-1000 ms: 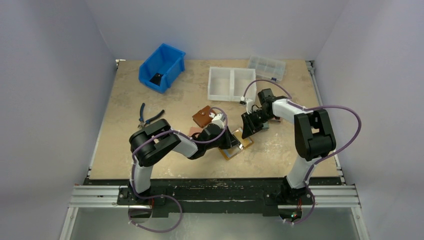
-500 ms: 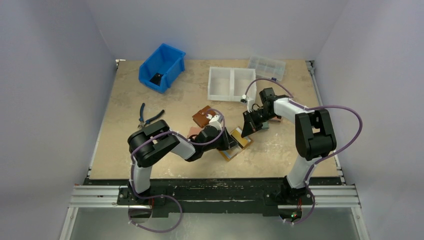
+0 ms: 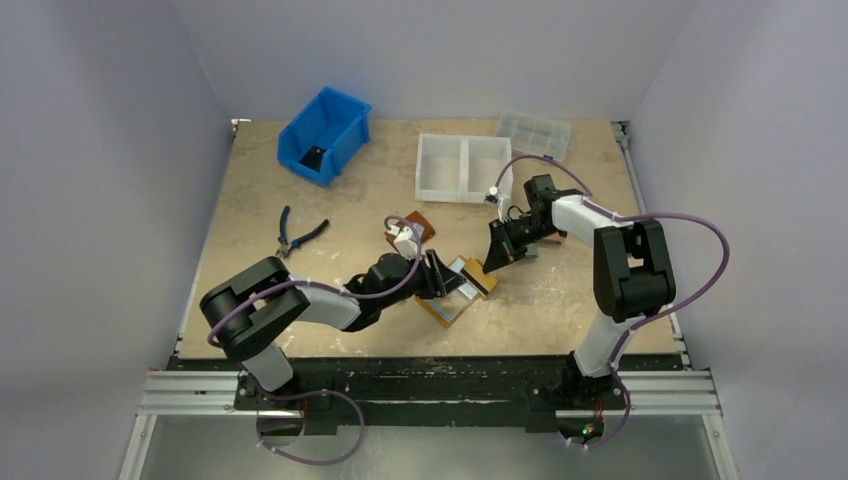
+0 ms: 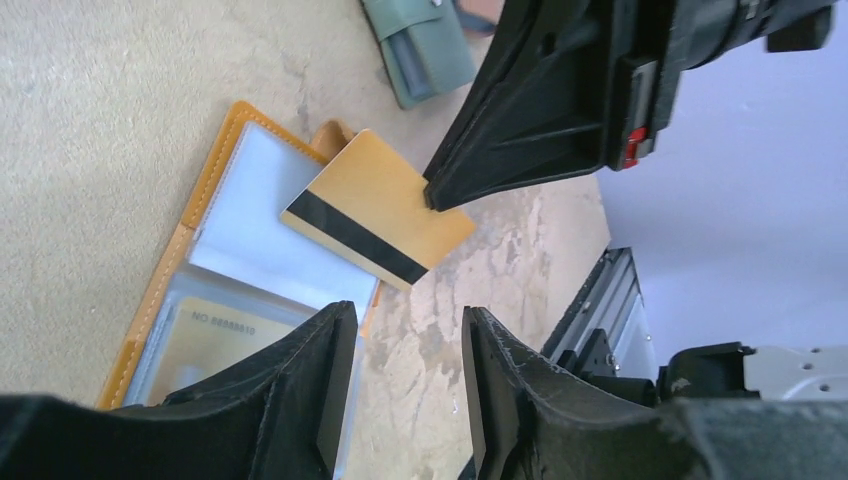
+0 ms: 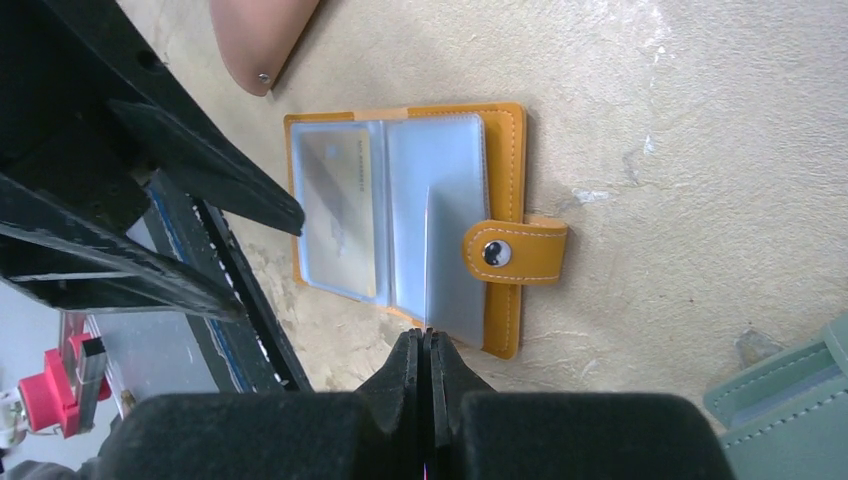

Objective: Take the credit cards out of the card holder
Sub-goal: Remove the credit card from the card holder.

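- Near the middle of the tabletop (image 3: 560, 320), the card holder (image 3: 452, 295) lies open and flat, sleeves up. The left tool (image 4: 405, 320) is at its 9 o'clock and the right tool (image 4: 434, 190) at its 1 o'clock.
- The right tool is pinched fully together on one orange-yellow credit card (image 4: 375, 215), black stripe showing, held by a narrow bite at one edge. The card hangs above the holder's 1 o'clock side and looks free of the sleeves.
- Risk: so small a bite could let the card swivel or slip out during the carry. It would drop back onto the holder, or onto the grey-green wallet (image 4: 420, 50) just beyond at 2 o'clock.
- The left tool has its jaws partly apart with nothing between them, hovering over the holder's 9 o'clock edge — so nothing pins the holder down.
- Risk: a second card (image 5: 340, 215) sits in a clear sleeve. Pulled with no hold on the cover, the light holder would likely drag or lift with it instead of giving the card up.
- Risk: the two tools work close together — a reach for that sleeve before the right tool clears could knock the held card loose.
- The snap tab (image 5: 515, 252) sticks out at the holder's edge and could snag a passing finger.
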`<state>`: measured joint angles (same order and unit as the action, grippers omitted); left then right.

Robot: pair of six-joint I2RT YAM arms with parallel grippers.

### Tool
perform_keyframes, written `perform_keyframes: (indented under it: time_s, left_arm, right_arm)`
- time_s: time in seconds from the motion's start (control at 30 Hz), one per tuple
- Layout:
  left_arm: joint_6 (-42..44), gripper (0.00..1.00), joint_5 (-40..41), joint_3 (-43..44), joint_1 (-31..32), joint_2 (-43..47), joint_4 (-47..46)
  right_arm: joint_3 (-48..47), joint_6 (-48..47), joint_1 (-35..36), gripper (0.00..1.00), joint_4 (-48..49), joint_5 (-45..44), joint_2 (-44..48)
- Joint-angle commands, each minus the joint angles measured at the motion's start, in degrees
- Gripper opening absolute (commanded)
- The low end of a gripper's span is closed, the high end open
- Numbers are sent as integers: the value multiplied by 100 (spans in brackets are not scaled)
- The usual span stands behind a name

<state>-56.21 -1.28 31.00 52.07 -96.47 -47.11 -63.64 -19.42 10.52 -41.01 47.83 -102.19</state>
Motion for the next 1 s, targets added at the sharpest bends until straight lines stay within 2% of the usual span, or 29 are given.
perform_keyframes:
  time_s: [0.0,0.2,0.37,0.6,0.73,0.97]
  left_arm:
    - [163,47,97,-269,-112,465,-261]
    - [10,49,-43,-490,-241,531,-598]
    - [-188,48,-368,-441,-249,131,-1080]
    - [-551,34,-761,-106,-241,-866,-1757]
    - [-603,25,-797,92,-242,-1162,-1673]
    - [-606,9,-788,293,-241,-1487,-1436]
  right_arm:
    - [-61,-168,-33,0,-110,395,304]
    - [-39,-171,-44,0,-109,363,233]
    - [-43,-182,-42,0,-130,240,77]
    - [-76,-210,-33,0,-213,182,-61]
    - [-94,-211,-11,0,-237,174,121]
    - [-131,-190,96,0,-243,139,-210]
